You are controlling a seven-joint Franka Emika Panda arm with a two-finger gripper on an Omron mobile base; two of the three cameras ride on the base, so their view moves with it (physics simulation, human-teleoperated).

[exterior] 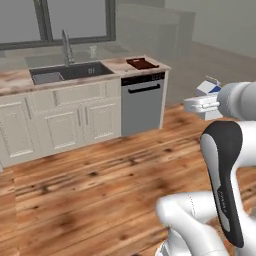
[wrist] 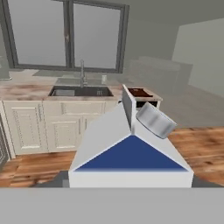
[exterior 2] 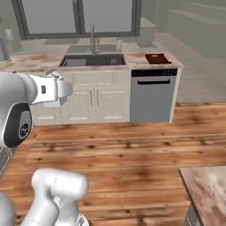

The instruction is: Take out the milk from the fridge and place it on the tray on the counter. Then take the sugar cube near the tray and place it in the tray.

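White carton: the milk [exterior: 208, 90] sits in the gripper [exterior: 202, 106], gabled top and blue band visible; in the hand view the milk [wrist: 131, 153] lies directly ahead of the camera with its gable ridge pointing away.
Gripper state: fingers closed on the milk, one on each side of the carton; in the right base view the gripper [exterior 2: 56, 90] shows at the left, with the carton mostly hidden behind the hand.
Carton position: in the air above the wooden floor [exterior: 100, 180], well apart from the counter [exterior: 15, 80].
Tray: dark reddish-brown board [exterior: 142, 63] lying flat on the counter's right end, above the grey dishwasher front [exterior: 142, 102]; also seen from the right base view [exterior 2: 157, 58] and past the carton's ridge in the hand view [wrist: 141, 92].
Sink: black basin [exterior: 70, 72] with a tall faucet [exterior: 65, 47], set into the counter left of the tray.
Sugar cube: too small to make out on the counter.
Cabinets: cream doors [exterior: 60, 120] under the sink.
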